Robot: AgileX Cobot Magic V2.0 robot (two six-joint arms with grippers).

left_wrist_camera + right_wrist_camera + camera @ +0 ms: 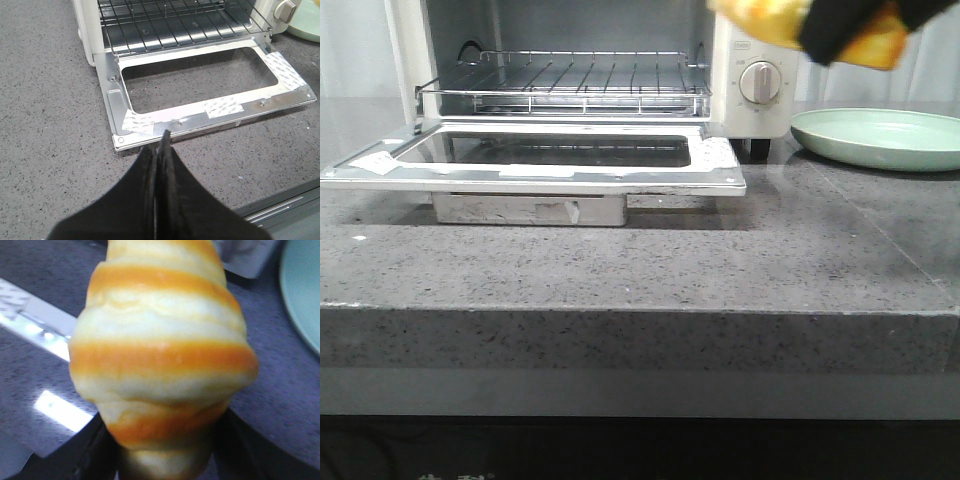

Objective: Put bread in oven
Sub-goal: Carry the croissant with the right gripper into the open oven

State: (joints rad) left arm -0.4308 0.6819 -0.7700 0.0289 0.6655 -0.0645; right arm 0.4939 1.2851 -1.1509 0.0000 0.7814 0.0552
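Bread: glossy striped roll [760,18], at the upper right of the front view, lifted clear of the surface [620,270] and partly cut off by the top edge; in the right wrist view it fills the middle of the frame.
Bread axis: in the right wrist view its long axis runs from the bottom of the frame toward the top, orange bands crossing it; the front view shows too little of it to judge.
Right pincer: dark fingers [840,30] are clamped across the bread [160,355]; it is grasping the roll, black finger parts showing at either side of the roll's lower end in the right wrist view.
Left pincer: clenched [159,150], the two black fingers pressed together with nothing between them, poised above the grey surface just short of the door's front edge.
Oven: cream-white body [750,60] at the upper left and centre of the front view, door [535,165] folded down flat, wire rack [565,85] bare and exposed.
Key relation: the open cavity lies to the left of and below the held bread in the front view; the bread hangs near the knob [760,82], right of the opening.
Nearer arm: the right one, by my reading, since it already carries the bread; the left one holds nothing.
Coming move: likely leftward and down onto the rack, passing over the lowered door.
Plate: pale green [880,135], at the right of the front view, below the bread, bare.
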